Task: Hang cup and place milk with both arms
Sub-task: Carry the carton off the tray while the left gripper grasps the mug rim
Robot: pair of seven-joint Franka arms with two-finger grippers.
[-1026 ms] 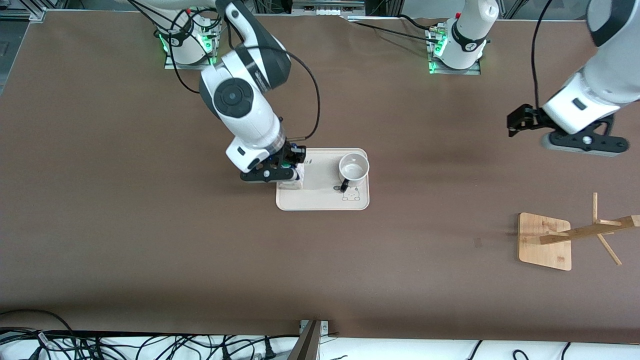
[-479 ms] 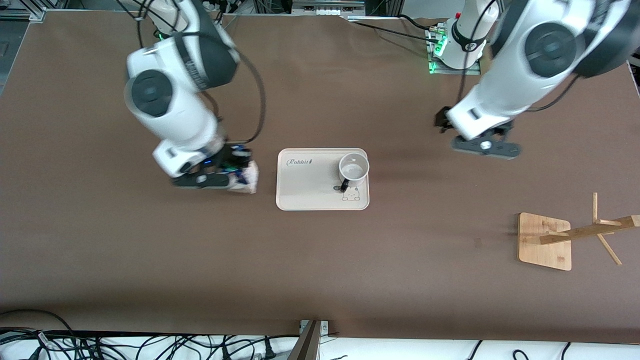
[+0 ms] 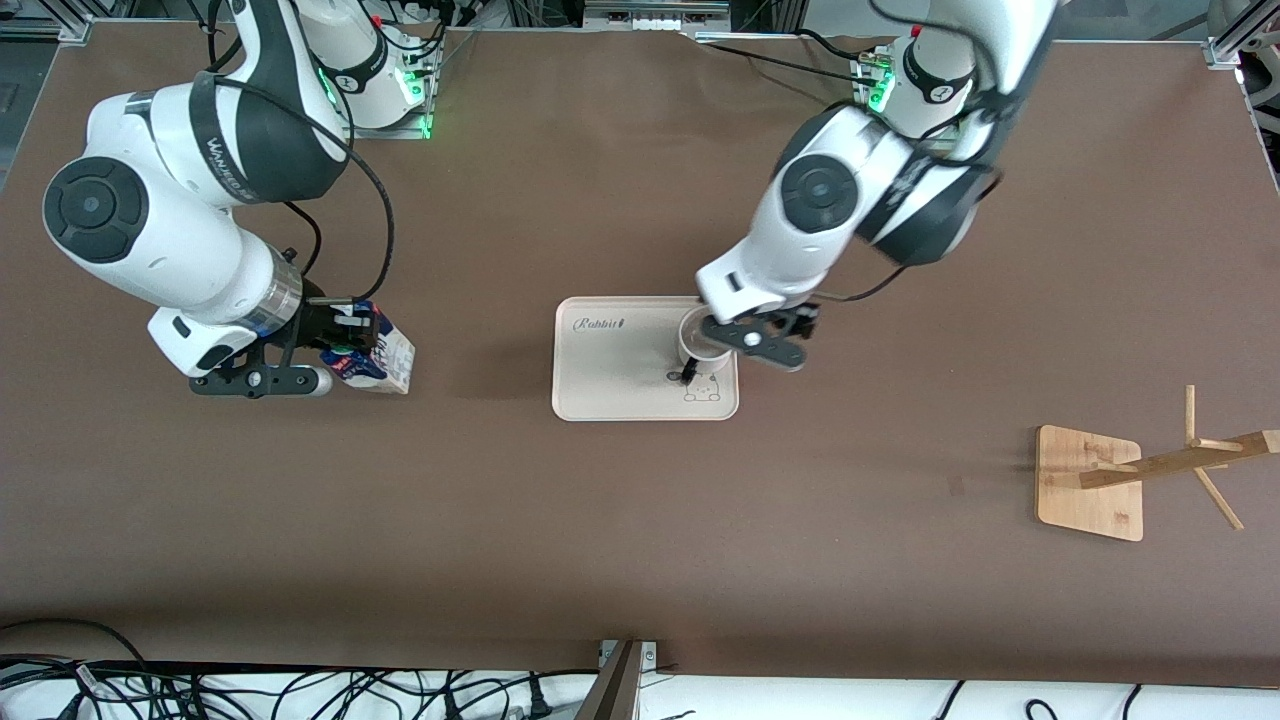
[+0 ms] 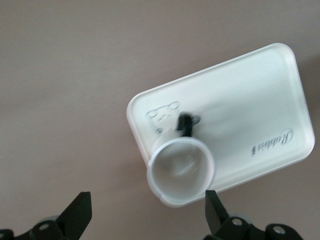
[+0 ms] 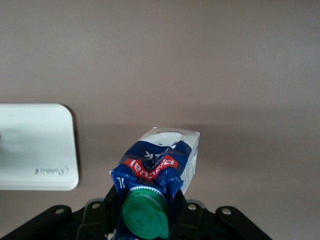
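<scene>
Front view, my right gripper (image 3: 335, 352): clamped on the milk (image 3: 375, 355) at its blue top, over bare table toward the right arm's end, well apart from the tray (image 3: 610, 385).
Front view, my left gripper (image 3: 745, 338): over the cup (image 3: 700, 345), which stands on the tray at its corner toward the left arm's end.
Front view, rack (image 3: 1140, 470): a wooden peg stand at the left arm's end, well apart from the tray, nearer the front camera than the cup.
Front view, tray contents: the cup only; the rest of the tray shows just its print.

Left wrist view, fingers (image 4: 77, 215): spread wide, holding nothing, the cup (image 4: 181, 170) between them and below.
Left wrist view, cup: upright, mouth up, looks empty; its black handle (image 4: 185, 124) points toward the printed bear.
Left wrist view, how I would do it: I judge I should come straight down and close on the rim or wall clear of the handle, so the handle stays free for a peg.

Right wrist view, milk (image 5: 160, 177): green cap (image 5: 145, 216) closed, carton pinched between my fingers, tilted; the tray's corner (image 5: 60, 150) lies off to one side.
Right wrist view, how I would do it: I judge I should level the carton before setting it down, or it may tip.
</scene>
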